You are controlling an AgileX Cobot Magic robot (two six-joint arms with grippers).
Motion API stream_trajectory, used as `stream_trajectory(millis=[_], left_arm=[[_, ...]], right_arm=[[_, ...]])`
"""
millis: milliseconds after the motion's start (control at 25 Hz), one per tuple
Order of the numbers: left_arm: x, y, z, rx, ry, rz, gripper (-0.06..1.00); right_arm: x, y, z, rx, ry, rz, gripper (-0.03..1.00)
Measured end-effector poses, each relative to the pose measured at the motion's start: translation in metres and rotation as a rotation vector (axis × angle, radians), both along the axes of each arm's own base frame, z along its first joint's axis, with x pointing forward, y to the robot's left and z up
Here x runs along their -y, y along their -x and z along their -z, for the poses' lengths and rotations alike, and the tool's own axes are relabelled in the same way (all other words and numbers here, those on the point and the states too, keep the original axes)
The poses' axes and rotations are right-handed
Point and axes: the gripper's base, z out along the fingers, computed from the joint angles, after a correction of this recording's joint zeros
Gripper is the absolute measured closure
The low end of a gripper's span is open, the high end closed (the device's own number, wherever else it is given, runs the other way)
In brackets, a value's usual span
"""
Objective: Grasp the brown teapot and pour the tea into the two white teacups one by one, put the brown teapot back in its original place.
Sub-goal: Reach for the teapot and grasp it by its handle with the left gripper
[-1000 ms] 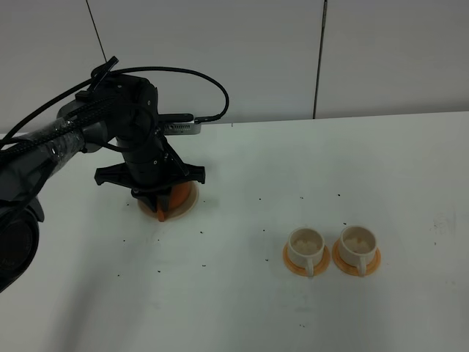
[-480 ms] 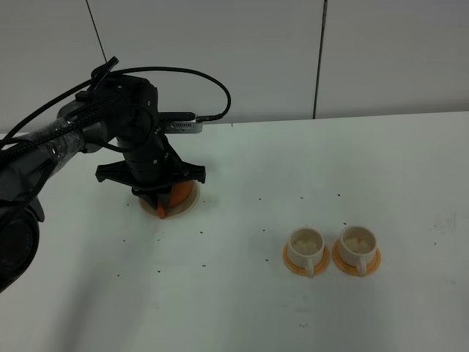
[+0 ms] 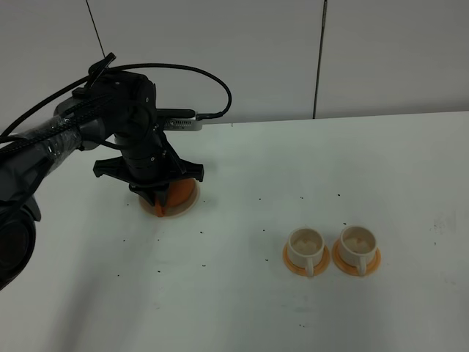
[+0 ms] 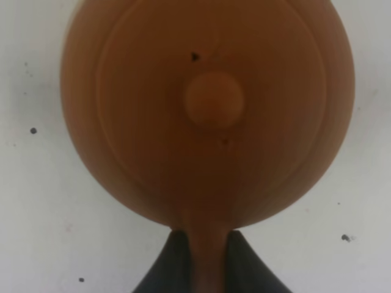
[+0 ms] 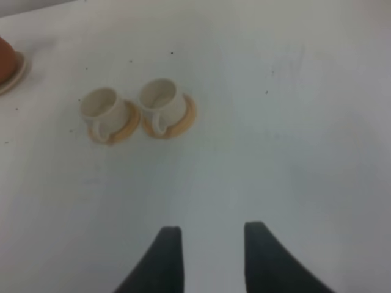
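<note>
The brown teapot (image 4: 208, 116) fills the left wrist view from above, its knobbed lid in the middle. My left gripper (image 4: 208, 265) is shut on the teapot's handle, one dark finger on each side. In the high view the left gripper (image 3: 162, 199) hangs over the teapot (image 3: 178, 193) and hides most of it; the cream coaster (image 3: 186, 207) peeks out below. The two white teacups (image 3: 305, 246) (image 3: 357, 243) stand side by side on orange saucers at the front right. My right gripper (image 5: 211, 256) is open over bare table, with the teacups (image 5: 101, 110) (image 5: 160, 97) well ahead of it.
The table (image 3: 242, 308) is white with small dark specks. A grey wall with panel seams rises behind it. The left arm's black cables (image 3: 212, 92) loop above the teapot. The teapot's edge (image 5: 5, 60) shows at one corner of the right wrist view.
The left arm has shifted slightly up and back in the high view, with more of the teapot showing beside the gripper. The cups have not moved.
</note>
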Motion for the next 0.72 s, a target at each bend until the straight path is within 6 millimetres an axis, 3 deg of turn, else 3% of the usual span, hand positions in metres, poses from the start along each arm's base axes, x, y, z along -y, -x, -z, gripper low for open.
stream_trajectory(millis=[720], left_arm=[[-0.004,0.004,-0.022,0.016,-0.031,0.054,0.77]], right_arm=[[0.0,0.0,0.0,0.0,0.0,0.0,0.73]])
